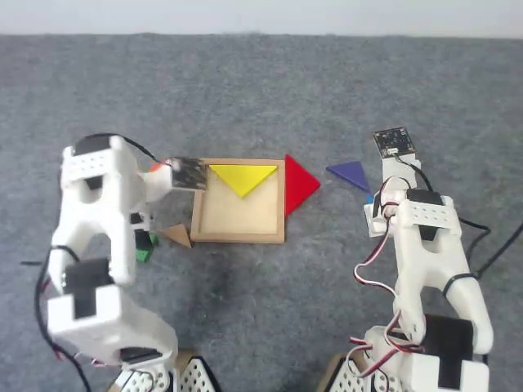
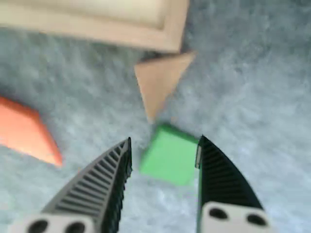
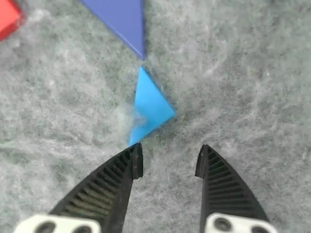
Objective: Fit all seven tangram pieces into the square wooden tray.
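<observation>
Left pincer (image 2: 164, 140) gapes around green square (image 2: 170, 155), mostly hidden from above.

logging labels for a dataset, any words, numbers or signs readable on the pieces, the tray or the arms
No readable text in any view.
Too small to read: pale specks on the dark circuit board at the right arm's wrist.
Blurred, unreadable: the speckled board at the left arm's wrist.
Plain, no marks: square wooden tray, yellow triangle, red triangle, green square.
</observation>
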You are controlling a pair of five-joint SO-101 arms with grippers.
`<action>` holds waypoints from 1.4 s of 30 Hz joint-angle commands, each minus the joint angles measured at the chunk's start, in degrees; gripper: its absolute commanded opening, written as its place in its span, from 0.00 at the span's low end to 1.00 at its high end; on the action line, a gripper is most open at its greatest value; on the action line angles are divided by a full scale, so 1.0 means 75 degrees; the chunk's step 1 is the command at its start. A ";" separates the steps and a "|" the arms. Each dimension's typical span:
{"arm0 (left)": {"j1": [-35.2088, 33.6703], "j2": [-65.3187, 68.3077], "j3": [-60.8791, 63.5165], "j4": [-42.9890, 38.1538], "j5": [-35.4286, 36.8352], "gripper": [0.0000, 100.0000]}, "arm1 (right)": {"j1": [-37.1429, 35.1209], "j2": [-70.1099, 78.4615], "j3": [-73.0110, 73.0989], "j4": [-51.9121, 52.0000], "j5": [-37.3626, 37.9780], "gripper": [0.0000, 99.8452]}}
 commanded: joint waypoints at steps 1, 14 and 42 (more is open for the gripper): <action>0.0692 -0.1149 0.1705 -0.2450 -0.0621 0.25 | 0.0088 -0.0158 -0.0094 0.0053 -0.0012 0.19; 0.1395 -0.0797 0.1729 -0.3364 -0.1453 0.27 | 0.0088 -0.0170 -0.0094 0.0053 -0.0012 0.19; 0.1500 -0.0410 0.1412 -0.1899 -0.1418 0.24 | 0.0076 -0.0158 -0.0094 0.0053 -0.0012 0.19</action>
